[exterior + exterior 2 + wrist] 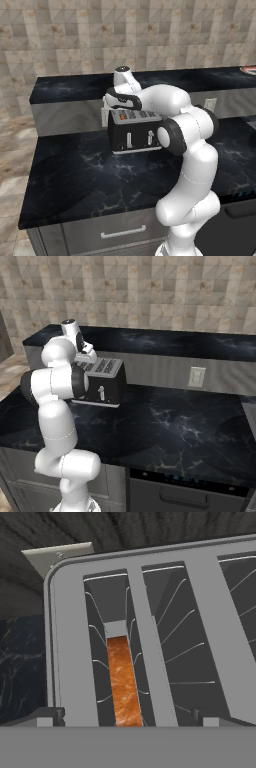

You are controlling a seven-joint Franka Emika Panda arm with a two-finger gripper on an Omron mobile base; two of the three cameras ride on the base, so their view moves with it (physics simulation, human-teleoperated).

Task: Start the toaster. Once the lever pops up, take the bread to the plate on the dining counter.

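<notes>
While wide open, end effector (125, 717) above bread (123, 682), empty

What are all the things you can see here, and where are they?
toaster: one, black with a silver slotted top, on the lower black counter by the back panel
levers: two, pale, on the toaster's front
bread: one, orange-brown, standing in a slot of the toaster
dining counter: one, black marbled top, grey front, behind the toaster
lower counter: one, black marbled top, with a handled drawer below
wall sockets: pale; one is in the grey panel right of the toaster
plate: a reddish rim at the far right edge of the dining counter
arm: one, white with dark joints
gripper: one, open, above the toaster's slots
</notes>
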